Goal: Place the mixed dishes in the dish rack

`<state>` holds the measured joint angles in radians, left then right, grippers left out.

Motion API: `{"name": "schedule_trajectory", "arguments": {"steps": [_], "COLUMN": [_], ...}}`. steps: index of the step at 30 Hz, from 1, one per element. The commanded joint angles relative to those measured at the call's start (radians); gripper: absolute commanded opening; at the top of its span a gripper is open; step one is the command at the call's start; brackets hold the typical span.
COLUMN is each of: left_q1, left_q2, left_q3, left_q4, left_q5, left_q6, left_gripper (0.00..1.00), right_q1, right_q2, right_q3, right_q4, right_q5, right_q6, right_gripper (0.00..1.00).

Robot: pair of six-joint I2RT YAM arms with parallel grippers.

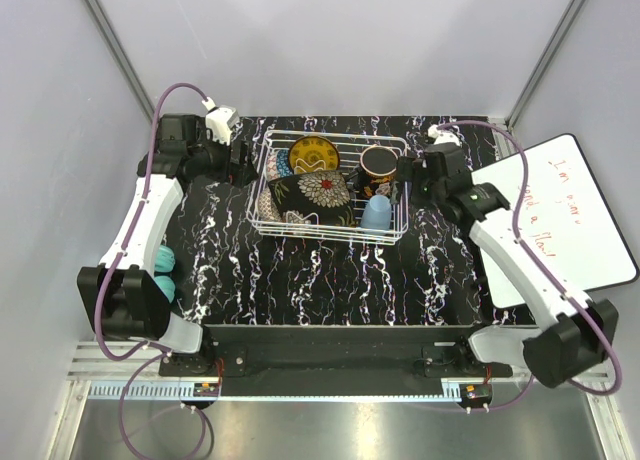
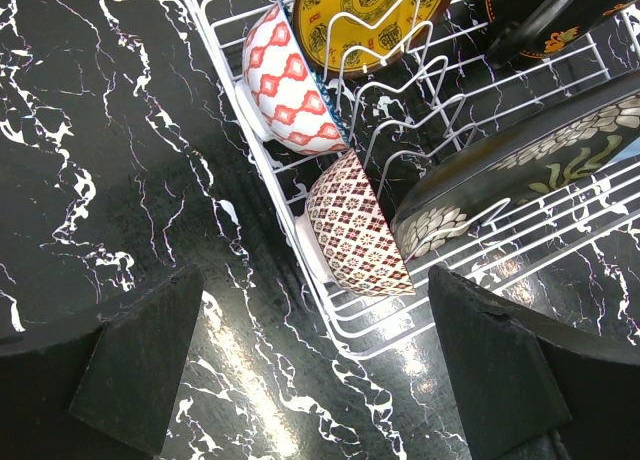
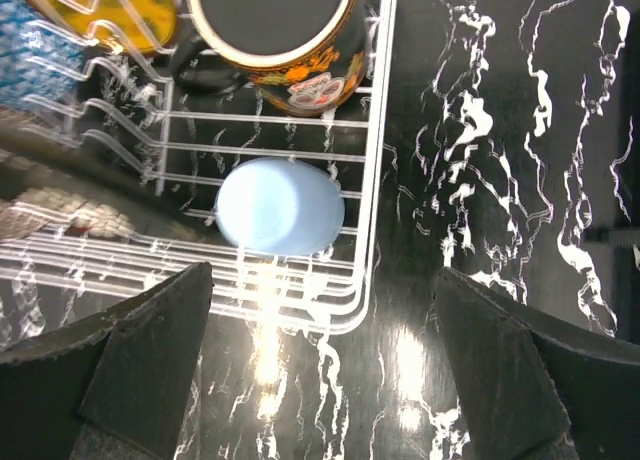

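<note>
On the left: rises from the near-left base, bends at the elbow and reaches forward, setting the left gripper (image 1: 243,166) just outside the left wall of the white wire rectangular dish rack (image 1: 330,237). Holds the jaws spread wide with nothing between them. Shows, in the left wrist view, both dark fingers (image 2: 140,370) over the black, white-veined marble table (image 1: 330,280), apart from the rack's near-left corner.

On the right: mirrors that pose from the near-right base, with the right gripper (image 1: 408,178) just outside the rack's right wall. Gapes just as wide and empty, above bare marble by the near-right corner.

Inside the rack, all six dishes:
- Along the left wall, on edge between tines: the blue patterned bowl (image 2: 290,80), red diamonds on its outside.
- Just nearer along the same wall: the beige patterned bowl (image 2: 355,230).
- At the far side, standing on edge: the yellow ornate round plate (image 1: 313,155).
- Across the middle, leaning: the black square floral plate (image 1: 312,198).
- In the far-right corner, mouth up: the black-inside dark floral mug (image 1: 378,165).
- Nearer, close to the right wall: the light-blue cup (image 1: 376,213).

For moving: a broad strip of marble between the rack's near rim and the arm bases, and narrower strips at either side wall. Beside the left arm's base, at the table's left edge, two teal rounded items (image 1: 163,270). Off the right edge, partly under the right forearm, a white board (image 1: 565,215) with red handwriting. Grey walls close in on the left, right and far sides.
</note>
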<state>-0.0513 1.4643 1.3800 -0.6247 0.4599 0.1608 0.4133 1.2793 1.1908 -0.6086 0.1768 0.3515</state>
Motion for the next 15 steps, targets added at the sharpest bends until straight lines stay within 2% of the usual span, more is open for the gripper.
{"name": "schedule_trajectory", "arguments": {"steps": [1, 8, 15], "left_q1": [0.005, 0.005, 0.005], "left_q2": [-0.018, -0.039, -0.059], "left_q3": [0.008, -0.006, -0.012], "left_q4": [0.057, 0.056, 0.052], "left_q5": [0.020, 0.026, 0.016], "left_q6": [0.005, -0.009, -0.007], "left_gripper": [0.99, 0.99, 0.99], "right_q1": [0.009, 0.009, 0.009], "right_q2": [-0.081, -0.195, -0.209], "right_q3": [0.076, 0.046, 0.043], "right_q4": [-0.115, -0.155, -0.149], "right_q5": [-0.074, -0.125, -0.128], "right_q6": [0.017, 0.027, 0.018], "right_gripper": [1.00, 1.00, 1.00]}}
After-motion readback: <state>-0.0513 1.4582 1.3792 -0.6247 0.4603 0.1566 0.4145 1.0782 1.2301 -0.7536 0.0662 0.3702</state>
